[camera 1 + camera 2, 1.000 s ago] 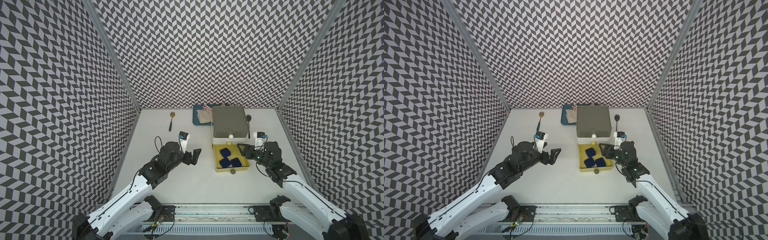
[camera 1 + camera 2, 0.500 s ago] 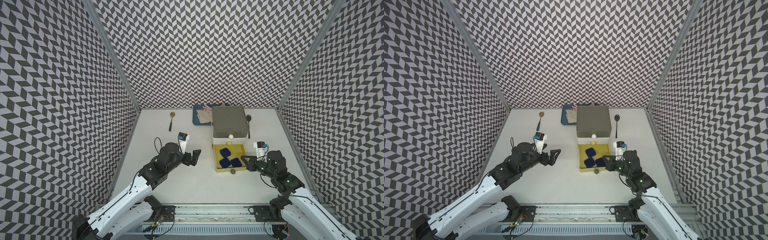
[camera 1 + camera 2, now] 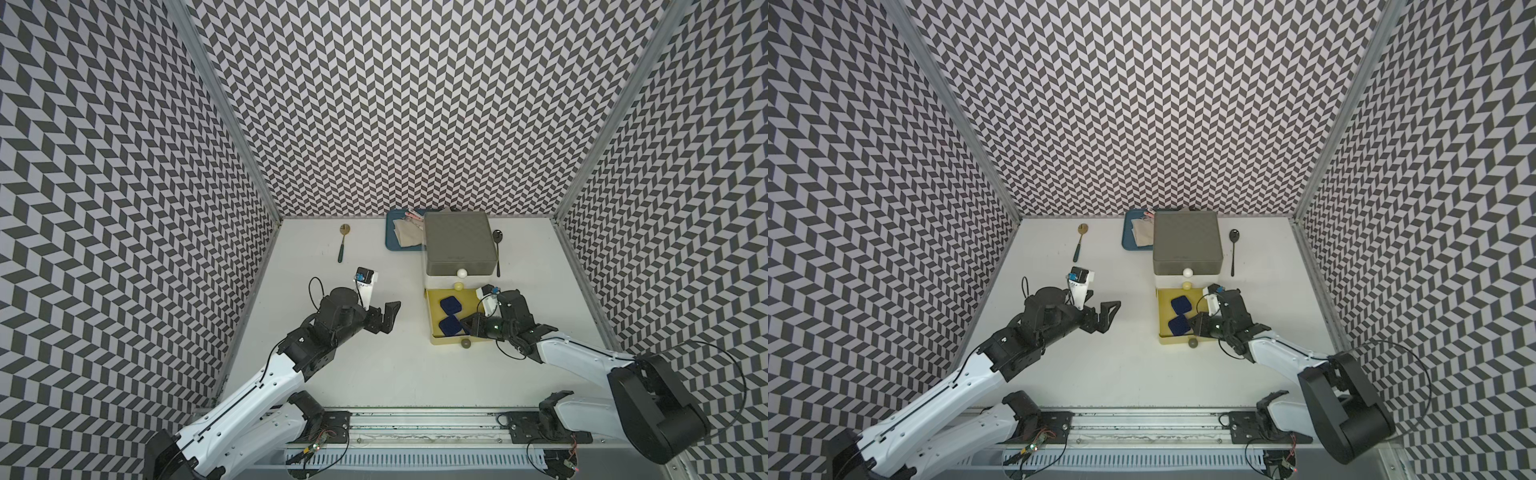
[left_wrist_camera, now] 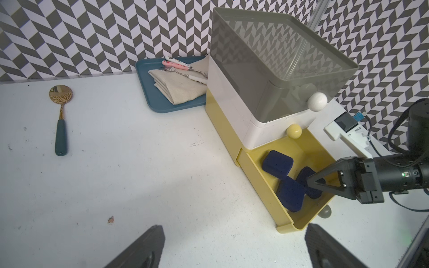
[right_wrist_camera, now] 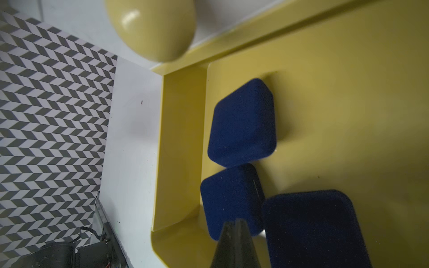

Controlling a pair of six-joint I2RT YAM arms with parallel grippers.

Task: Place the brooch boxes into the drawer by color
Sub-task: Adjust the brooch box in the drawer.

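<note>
Change: right gripper now clenched, empty, swung in from beside chest; tips low inside open yellow drawer, on or just over blue boxes. All three lie in drawer, none on table. No change at left gripper: spread wide, empty. Sorting looks finished; likely nudging boxes, then pushing drawer shut

Drawer chest: grey top tier and white middle tier pushed in; yellow bottom drawer pulled out, open. Three navy brooch boxes lie flat inside, rounded-square, lids closed; first box lies apart, beyond the closed right jaws, nearer the chest; second box and third box lie together beneath the jaw tips; contact with jaws unclear.
</note>
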